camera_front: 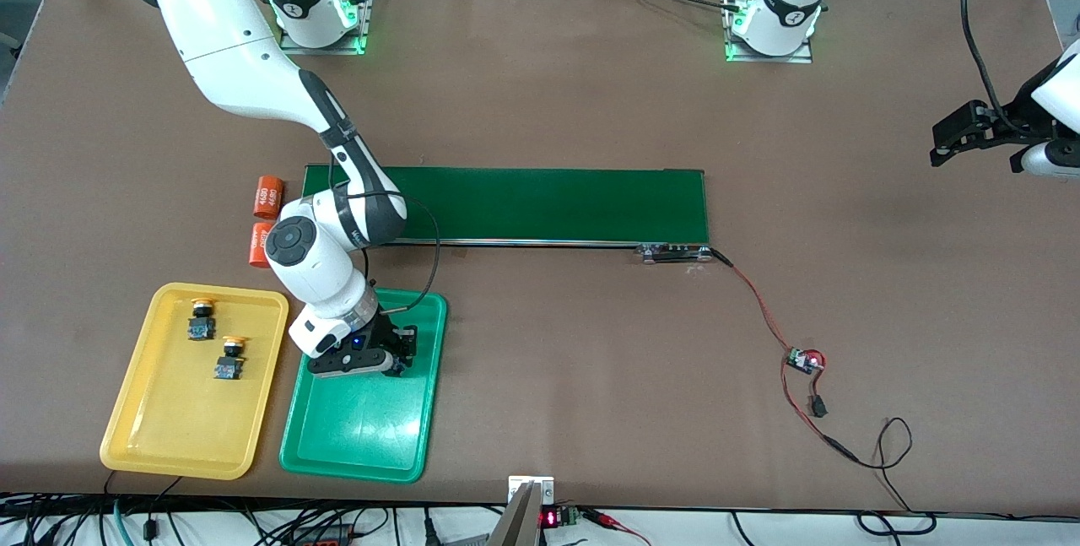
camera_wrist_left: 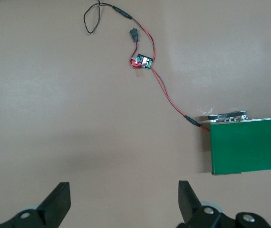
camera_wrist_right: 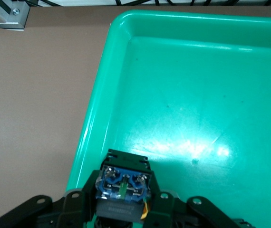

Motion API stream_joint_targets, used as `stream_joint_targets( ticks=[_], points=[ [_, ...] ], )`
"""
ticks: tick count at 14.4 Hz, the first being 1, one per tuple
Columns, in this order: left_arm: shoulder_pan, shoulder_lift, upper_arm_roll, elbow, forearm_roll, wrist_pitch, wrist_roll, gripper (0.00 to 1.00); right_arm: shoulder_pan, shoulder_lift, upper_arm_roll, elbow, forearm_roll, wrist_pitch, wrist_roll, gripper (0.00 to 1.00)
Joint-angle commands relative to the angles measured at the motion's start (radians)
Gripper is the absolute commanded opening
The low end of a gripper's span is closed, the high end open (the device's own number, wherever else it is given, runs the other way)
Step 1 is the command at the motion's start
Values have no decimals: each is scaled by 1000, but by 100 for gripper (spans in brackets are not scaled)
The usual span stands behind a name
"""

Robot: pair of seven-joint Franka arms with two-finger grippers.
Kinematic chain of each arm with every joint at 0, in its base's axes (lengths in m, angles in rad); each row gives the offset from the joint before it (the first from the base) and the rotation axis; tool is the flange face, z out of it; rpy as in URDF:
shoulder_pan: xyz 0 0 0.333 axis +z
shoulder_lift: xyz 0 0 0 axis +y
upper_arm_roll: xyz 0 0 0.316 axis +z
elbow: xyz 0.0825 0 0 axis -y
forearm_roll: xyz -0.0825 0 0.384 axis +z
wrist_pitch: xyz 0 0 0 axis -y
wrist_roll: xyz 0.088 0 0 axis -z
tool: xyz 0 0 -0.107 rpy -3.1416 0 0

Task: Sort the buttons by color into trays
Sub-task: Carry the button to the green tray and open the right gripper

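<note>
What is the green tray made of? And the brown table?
The green tray looks like smooth, glossy plastic: light glints off its floor and its corners are rounded. The table looks matte, like brown board or laminate, showing no shine; exactly which is unclear.

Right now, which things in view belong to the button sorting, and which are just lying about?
Part of the job:
yellow tray with two yellow buttons
green tray
button held in the right gripper over the green tray

Lying about:
conveyor belt
two orange cylinders
small circuit board with red wires
left gripper, waiting open
</note>
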Motion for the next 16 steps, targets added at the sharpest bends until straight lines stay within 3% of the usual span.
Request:
stream_joint_targets(
  ticks=[1, 6, 13, 16],
  points=[
    [-5, 6, 6, 15, 5, -14, 16, 100, -1, 7, 8, 23, 10, 7, -17, 100],
    [-5, 6, 6, 15, 5, -15, 15, 100, 5, -53, 6, 14, 43, -37, -17, 100],
    [-3, 9, 6, 17, 5, -15, 15, 100, -41, -384, 6, 3, 43, -506, -18, 100],
    [-3, 9, 6, 17, 5, -14, 15, 100, -111, -534, 6, 0, 36, -785, -34, 100]
  ],
)
